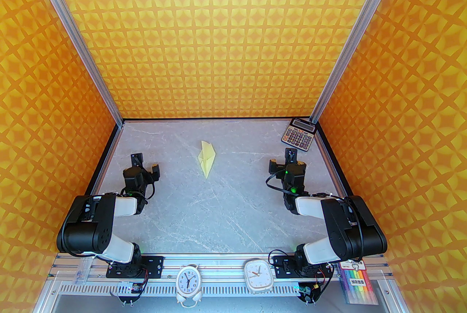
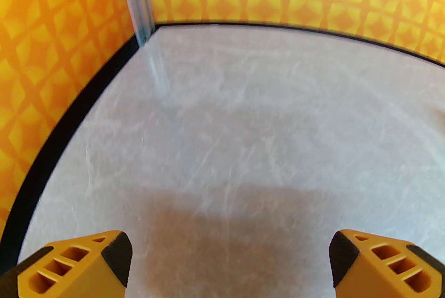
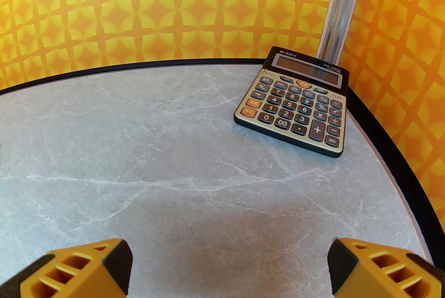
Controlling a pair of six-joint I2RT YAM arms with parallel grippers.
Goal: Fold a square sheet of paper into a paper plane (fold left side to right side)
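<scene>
The square sheet of paper lies folded into a slim pale yellow paper plane (image 1: 207, 158) on the grey marble table (image 1: 219, 216), back centre, its point toward the near edge. My left gripper (image 1: 146, 164) stands open well to the plane's left, touching nothing. In the left wrist view its orange fingers (image 2: 87, 262) are spread wide over bare table. My right gripper (image 1: 282, 159) stands open far to the plane's right, just in front of the calculator. The right wrist view has nothing between its gripper's (image 3: 229, 265) fingertips.
A gold and black calculator (image 1: 298, 134) (image 3: 295, 102) lies in the back right corner by an aluminium post (image 3: 342, 1). Two white clocks (image 1: 188, 282) (image 1: 258, 275) and a pack of coloured markers (image 1: 359, 286) sit on the front rail. Orange patterned walls close three sides.
</scene>
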